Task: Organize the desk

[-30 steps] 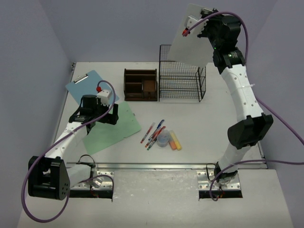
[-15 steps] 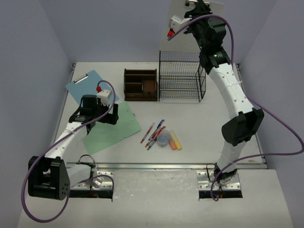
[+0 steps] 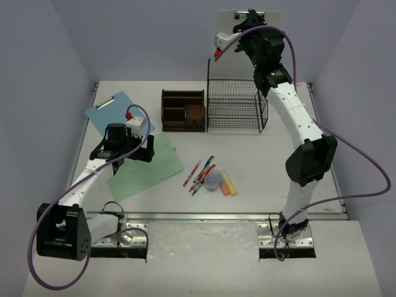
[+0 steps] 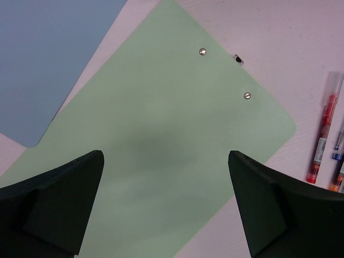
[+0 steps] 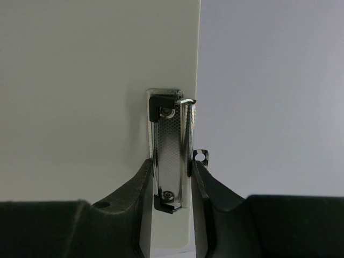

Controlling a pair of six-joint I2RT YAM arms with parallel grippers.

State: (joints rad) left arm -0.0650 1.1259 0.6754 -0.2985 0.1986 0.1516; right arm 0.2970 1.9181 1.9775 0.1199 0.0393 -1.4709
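The white desk (image 3: 278,154) carries a green clipboard (image 3: 145,170) and a blue clipboard (image 3: 114,111) at the left. My left gripper (image 3: 143,151) hovers open and empty over the green clipboard (image 4: 161,107); its jaws (image 4: 165,156) stand wide apart. The blue clipboard (image 4: 48,59) shows at the upper left of the left wrist view. My right gripper (image 3: 247,18) is raised high above the black wire-mesh rack (image 3: 236,105). It is shut on the metal clip (image 5: 171,145) of a white clipboard (image 5: 80,97), which it holds upright (image 3: 226,21).
A dark-brown wooden organizer (image 3: 183,110) stands left of the rack. Several pens (image 3: 199,174), a small round container (image 3: 212,181) and yellow and orange highlighters (image 3: 228,183) lie mid-desk. Pens (image 4: 322,140) lie right of the green clipboard. A metal rail (image 3: 204,216) runs along the near edge.
My right arm has swung the white clipboard left, turning it more upright above the rack. The left arm has not moved.
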